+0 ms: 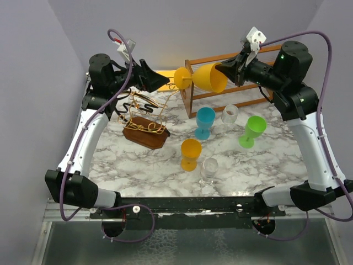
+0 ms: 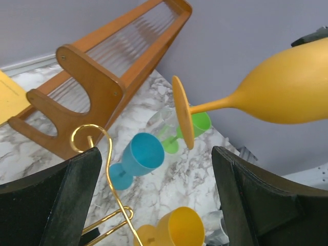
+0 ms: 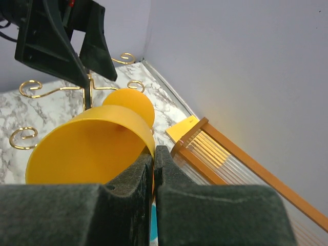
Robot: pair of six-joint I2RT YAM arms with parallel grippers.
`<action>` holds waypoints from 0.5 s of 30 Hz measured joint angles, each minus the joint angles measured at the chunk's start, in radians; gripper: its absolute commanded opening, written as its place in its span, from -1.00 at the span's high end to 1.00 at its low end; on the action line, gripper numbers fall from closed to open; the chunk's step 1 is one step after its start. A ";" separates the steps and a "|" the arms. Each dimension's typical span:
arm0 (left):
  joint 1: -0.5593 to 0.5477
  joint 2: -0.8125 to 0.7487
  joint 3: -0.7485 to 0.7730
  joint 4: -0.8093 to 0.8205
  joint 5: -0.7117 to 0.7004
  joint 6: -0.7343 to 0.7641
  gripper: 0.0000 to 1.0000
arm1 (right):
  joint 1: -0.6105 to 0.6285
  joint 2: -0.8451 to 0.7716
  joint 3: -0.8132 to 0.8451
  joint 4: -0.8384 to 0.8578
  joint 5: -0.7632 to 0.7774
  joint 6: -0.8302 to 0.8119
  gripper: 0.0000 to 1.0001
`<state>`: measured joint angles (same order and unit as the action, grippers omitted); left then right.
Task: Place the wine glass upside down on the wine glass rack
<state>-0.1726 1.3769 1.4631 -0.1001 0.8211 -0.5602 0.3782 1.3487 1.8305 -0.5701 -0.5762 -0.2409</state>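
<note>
Hidden/unclear: in top view the right pincer [image 1: 230,70] tips are lost behind the bowl. The left pincer [image 1: 162,81] reads as one dark mass, gap not legible there. Cannot tell if the glass foot touches the left pincer. Wine glass rack [image 1: 144,118]: wrist views give only gold curls, base cut off. Two clear glasses [image 1: 229,114] are faint vs. the marble surface [image 1: 265,160].

Wine glass [image 1: 207,77]: yellow-orange, held in air at approx. 12 o'clock of the surface, in front of the wooden frame [image 1: 190,102]. It is apart from the rack, at approx. 2 o'clock from it. Long axis near horizontal in top view: foot to 9 o'clock, mouth to 3 o'clock. In left wrist view the foot disc is seen nearly edge-on, w/ the stem rising toward 2 o'clock into the bowl.

Right pincer: closed down on the bowl rim, wall pinched between pads (right wrist view). Left pincer: jaws wide apart, nothing gripped, foot just off its tips at 3 o'clock.

Standing on surface: blue glass [image 1: 205,122], green glass [image 1: 252,131], 2nd orange glass [image 1: 191,153].
</note>
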 measured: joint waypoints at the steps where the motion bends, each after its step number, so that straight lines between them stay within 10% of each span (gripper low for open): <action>1: 0.000 0.000 0.000 0.000 0.000 0.000 -0.80 | 0.000 0.006 0.003 0.008 -0.003 0.014 0.97; 15: -0.079 0.049 -0.048 0.116 0.071 -0.063 -0.03 | 0.000 0.039 0.014 0.048 -0.021 0.106 0.97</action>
<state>-0.2516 1.4258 1.4147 0.0162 0.8917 -0.6231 0.3782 1.3872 1.8450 -0.5224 -0.5972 -0.1352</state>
